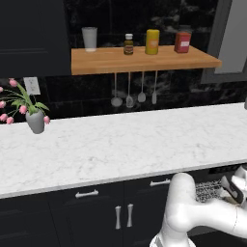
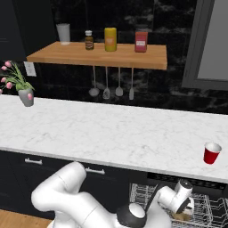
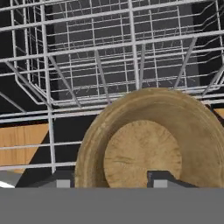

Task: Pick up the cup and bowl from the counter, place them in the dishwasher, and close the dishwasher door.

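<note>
A brown wooden bowl [image 3: 148, 144] lies in the silver wire rack [image 3: 87, 57] of the dishwasher [image 2: 209, 209]. In the hand view my gripper [image 3: 110, 178] hangs right over it. Its two fingertips [image 3: 61, 177] stand well apart, one outside the bowl's left rim and one inside, and they look open. The right base view shows the gripper [image 2: 183, 202] low over the rack, below the counter's edge, with a bit of the bowl [image 2: 180, 217] under it. It also appears in the left base view as the gripper [image 1: 234, 190] above the rack [image 1: 207, 190]. A red cup [image 2: 212, 152] stands upright on the white marble counter [image 2: 111, 133], at its right end.
A grey vase of pink flowers [image 1: 34, 118] stands at the counter's left. A wooden wall shelf [image 2: 98, 55] carries a jar, bottles and a box, with utensils [image 2: 107, 91] hanging below. Black cabinets with silver handles [image 1: 123, 216] sit left of the dishwasher.
</note>
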Controlling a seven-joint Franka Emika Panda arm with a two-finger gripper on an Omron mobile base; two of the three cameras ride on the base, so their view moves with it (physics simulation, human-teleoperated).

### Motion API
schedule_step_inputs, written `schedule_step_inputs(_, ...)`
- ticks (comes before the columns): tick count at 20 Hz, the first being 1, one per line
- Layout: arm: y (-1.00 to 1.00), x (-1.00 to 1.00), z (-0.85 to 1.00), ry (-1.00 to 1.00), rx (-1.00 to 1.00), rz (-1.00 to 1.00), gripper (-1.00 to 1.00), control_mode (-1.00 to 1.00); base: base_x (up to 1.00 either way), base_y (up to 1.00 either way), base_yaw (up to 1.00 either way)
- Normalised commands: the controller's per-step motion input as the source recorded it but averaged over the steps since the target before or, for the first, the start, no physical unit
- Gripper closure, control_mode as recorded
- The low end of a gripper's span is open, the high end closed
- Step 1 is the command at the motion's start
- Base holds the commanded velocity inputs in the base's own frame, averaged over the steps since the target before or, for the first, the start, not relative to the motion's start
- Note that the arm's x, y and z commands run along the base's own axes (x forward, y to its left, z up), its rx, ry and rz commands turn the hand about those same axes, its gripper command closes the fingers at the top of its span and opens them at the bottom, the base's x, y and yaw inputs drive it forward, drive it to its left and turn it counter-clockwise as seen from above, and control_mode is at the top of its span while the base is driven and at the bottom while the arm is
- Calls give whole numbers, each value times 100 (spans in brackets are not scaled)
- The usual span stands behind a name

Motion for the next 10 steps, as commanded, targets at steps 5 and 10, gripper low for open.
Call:
schedule_step_inputs(5,-15,-26,34,-30,0,-1,-100,-100,0,0,0)
schedule_step_inputs(10,-17,-27,86,-26,0,0,-100,-100,0,0,0)
